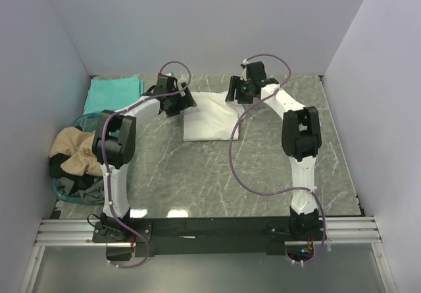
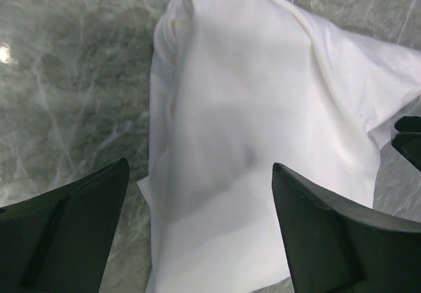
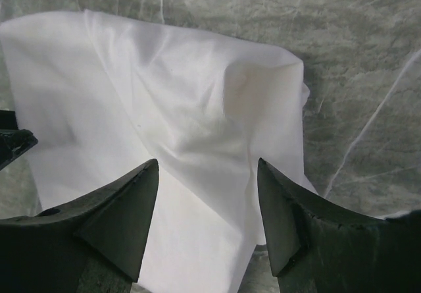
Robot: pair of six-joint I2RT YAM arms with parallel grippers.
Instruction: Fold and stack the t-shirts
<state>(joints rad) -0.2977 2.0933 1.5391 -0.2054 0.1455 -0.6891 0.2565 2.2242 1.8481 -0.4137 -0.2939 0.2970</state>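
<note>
A white t-shirt (image 1: 210,118) lies partly folded and rumpled on the marble table, toward the back middle. My left gripper (image 1: 176,101) hovers at its left edge and my right gripper (image 1: 235,94) at its back right corner. In the left wrist view the white t-shirt (image 2: 263,95) lies below the open left gripper (image 2: 200,174), with nothing pinched. The right wrist view has the white t-shirt (image 3: 164,89) under the open right gripper (image 3: 207,164), also free of cloth. A folded teal t-shirt (image 1: 115,93) lies at the back left. A tan t-shirt (image 1: 74,149) is bunched in the bin.
The clear blue-tinted bin (image 1: 62,189) stands on the table at its left edge, holding the tan cloth and some dark cloth (image 1: 75,178). Grey walls close in the left, back and right. Bare marble table (image 1: 204,174) stretches in front of the white shirt.
</note>
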